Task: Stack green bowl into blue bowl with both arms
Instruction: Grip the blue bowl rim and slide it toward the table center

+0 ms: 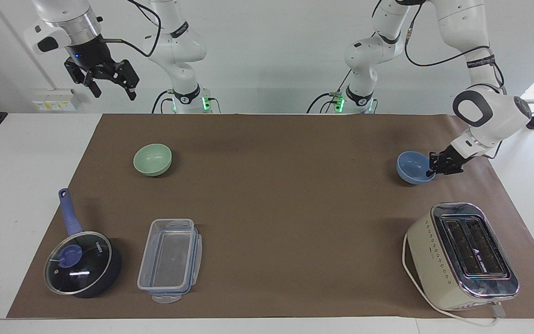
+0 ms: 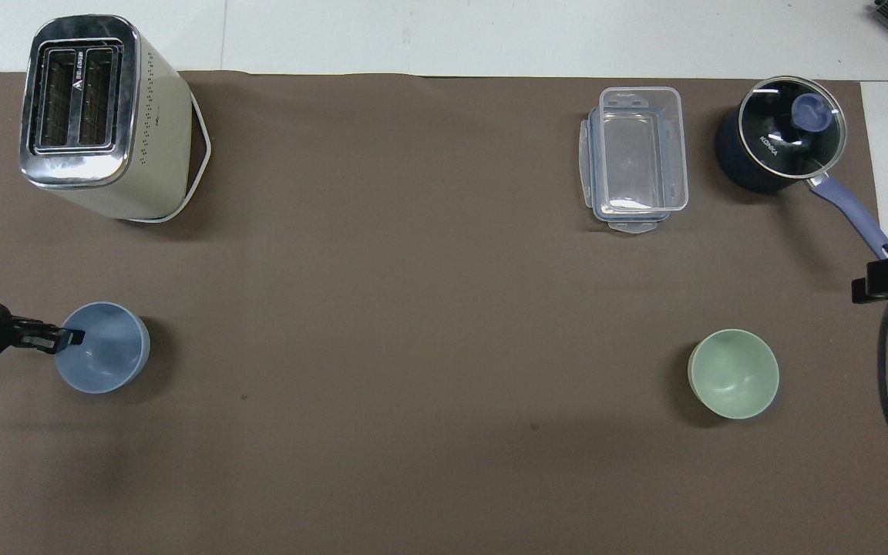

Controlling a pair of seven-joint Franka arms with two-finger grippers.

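Note:
The pale green bowl [image 1: 152, 159] [image 2: 734, 374] stands upright on the brown mat toward the right arm's end of the table, with nothing touching it. The blue bowl [image 1: 414, 168] [image 2: 102, 358] is toward the left arm's end. My left gripper [image 1: 433, 168] [image 2: 72, 337] reaches in low from the table's end and is shut on the bowl's rim, one finger inside and one outside. My right gripper [image 1: 107, 84] waits open, high in the air by the robots' edge of the table, with nothing between its fingers.
A cream toaster [image 1: 461, 254] [image 2: 97, 116] stands farther from the robots than the blue bowl. A clear lidded food container [image 1: 169, 260] [image 2: 635, 158] and a dark blue saucepan with a glass lid [image 1: 81, 262] [image 2: 779, 142] lie farther out than the green bowl.

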